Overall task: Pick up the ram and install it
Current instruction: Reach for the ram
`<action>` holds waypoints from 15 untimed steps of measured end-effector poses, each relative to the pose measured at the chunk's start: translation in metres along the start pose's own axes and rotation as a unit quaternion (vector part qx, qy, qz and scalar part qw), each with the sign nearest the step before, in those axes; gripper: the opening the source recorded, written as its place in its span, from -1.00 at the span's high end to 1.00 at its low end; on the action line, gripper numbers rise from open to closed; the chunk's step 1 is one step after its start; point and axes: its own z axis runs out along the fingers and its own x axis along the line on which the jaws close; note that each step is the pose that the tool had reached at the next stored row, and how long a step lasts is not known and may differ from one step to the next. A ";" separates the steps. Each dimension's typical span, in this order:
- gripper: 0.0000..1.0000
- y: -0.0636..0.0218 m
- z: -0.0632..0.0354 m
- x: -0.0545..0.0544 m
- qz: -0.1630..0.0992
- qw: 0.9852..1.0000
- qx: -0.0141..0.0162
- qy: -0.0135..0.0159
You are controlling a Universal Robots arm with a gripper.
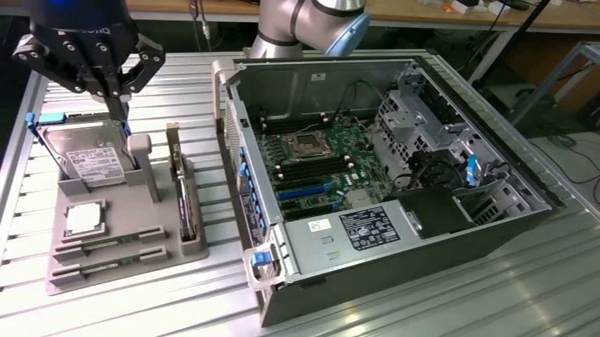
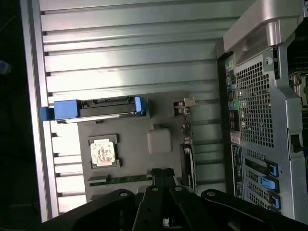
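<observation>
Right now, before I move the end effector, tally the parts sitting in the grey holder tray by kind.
Hard drive: 1
CPU: 1
Expansion card: 1
RAM sticks: 2
Total: 5

Ram (image 1: pixel 101 245) green — tray (image 1: pixel 131 219) grey — claw (image 1: pixel 119 112) black.

Exterior view looks down obliquely from afar; wrist view faces straight down, nearer, sharing the grey tray (image 1: pixel 131 214).
</observation>
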 end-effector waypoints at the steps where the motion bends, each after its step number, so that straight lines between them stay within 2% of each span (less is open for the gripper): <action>1: 0.80 -0.0072 -0.0002 0.001 0.000 1.000 0.000 0.000; 2: 0.80 -0.0165 -0.0006 0.001 0.000 1.000 0.000 0.001; 4: 0.80 -0.0236 -0.0006 0.001 0.000 1.000 0.000 0.002; 7: 0.80 -0.0408 -0.0009 0.001 0.000 1.000 0.000 0.003; 9: 0.80 -0.0588 -0.0008 0.003 0.000 1.000 0.000 0.004; 13: 0.80 -0.0673 0.0005 0.016 0.000 1.000 0.000 0.004; 15: 0.80 -0.0673 0.0004 0.016 0.000 1.000 0.000 0.004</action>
